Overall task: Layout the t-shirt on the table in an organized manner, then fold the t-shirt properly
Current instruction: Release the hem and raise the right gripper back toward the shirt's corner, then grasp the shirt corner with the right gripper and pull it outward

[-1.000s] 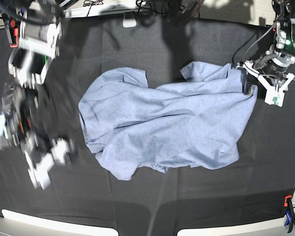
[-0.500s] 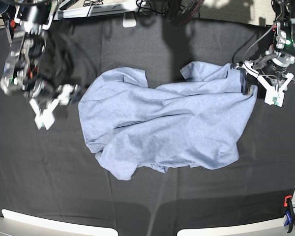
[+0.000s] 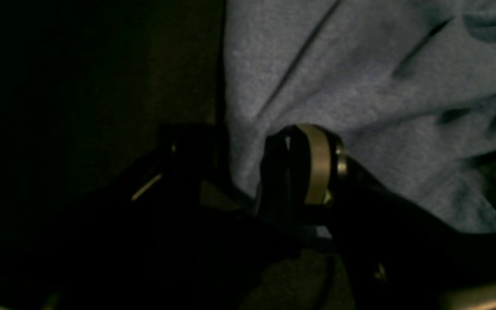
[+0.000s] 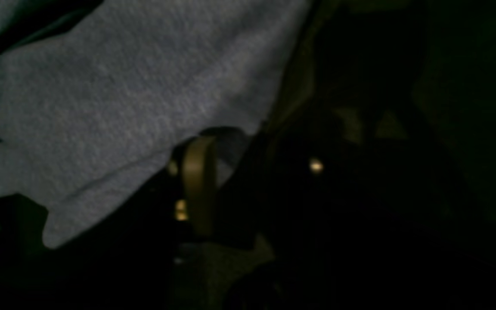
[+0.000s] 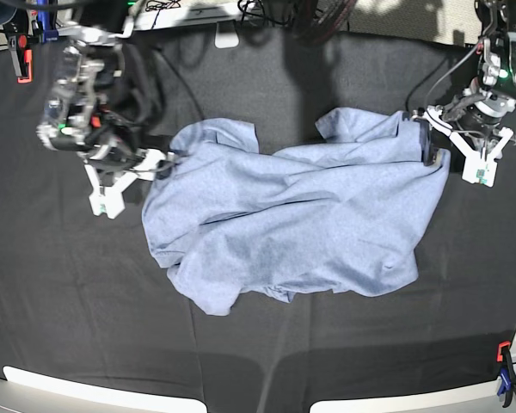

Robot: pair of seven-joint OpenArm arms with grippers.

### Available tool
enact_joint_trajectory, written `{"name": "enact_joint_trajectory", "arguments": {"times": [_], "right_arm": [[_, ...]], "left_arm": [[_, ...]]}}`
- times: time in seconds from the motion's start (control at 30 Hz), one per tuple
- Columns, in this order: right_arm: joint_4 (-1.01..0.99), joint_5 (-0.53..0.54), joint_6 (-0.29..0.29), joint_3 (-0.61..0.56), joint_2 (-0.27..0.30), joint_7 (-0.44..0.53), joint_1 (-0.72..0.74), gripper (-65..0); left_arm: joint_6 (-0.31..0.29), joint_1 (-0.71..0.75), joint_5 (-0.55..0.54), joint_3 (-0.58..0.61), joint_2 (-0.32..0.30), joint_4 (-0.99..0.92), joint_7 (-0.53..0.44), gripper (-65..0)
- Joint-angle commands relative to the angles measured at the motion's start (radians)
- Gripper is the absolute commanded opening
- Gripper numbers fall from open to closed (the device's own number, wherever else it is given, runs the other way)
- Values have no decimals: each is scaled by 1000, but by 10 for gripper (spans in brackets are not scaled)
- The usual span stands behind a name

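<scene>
The light blue-grey t-shirt lies crumpled and creased in the middle of the black-draped table; no lettering shows. My left gripper is at the shirt's right edge. In the left wrist view its jaws stand apart, one tan-padded finger above the cloth. My right gripper is at the shirt's left edge. In the right wrist view its jaws stand apart too, with a tan-padded finger above the cloth's edge.
An orange and blue clamp sits at the table's front right edge and a red clamp at the back left. Cables and a white stand lie along the back edge. White panels line the front edge.
My right arm has swung from the table's front left up and in to the shirt's left edge. The left arm and the shirt have stayed put.
</scene>
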Motion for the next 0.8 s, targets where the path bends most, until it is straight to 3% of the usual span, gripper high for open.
{"name": "enact_joint_trajectory", "arguments": {"times": [0.0,0.13,0.3,0.47,0.57,0.67,0.7,0.77], "right_arm": [[8,-12,1,-2,-3,-7,5,-483],[23,-19,1,11,0,-2,4,-650],[120,-92,1,105,6,-8,3,-650],[166,-12,1,204,89,-74,0,-650],[166,2,0,229,145,-74,-19,-650],[166,95,1,230,167,-74,-60,-650],[165,125,5,229,163,-74,-75,-615],[165,201,27,226,145,-74,-101,-472]], "left_arm": [[4,-8,-1,-6,-14,18,-24,-358],[4,-8,1,-6,-13,18,-24,-358],[4,-8,0,-6,-13,18,-24,-358],[1,-8,0,-6,-13,18,-23,-359],[-95,-8,-18,-6,-13,18,9,-360],[-125,-8,-51,-6,-13,18,10,-360],[-124,-10,-61,-6,-13,18,9,-360],[-124,-11,-60,-6,-13,18,10,-360]]}}
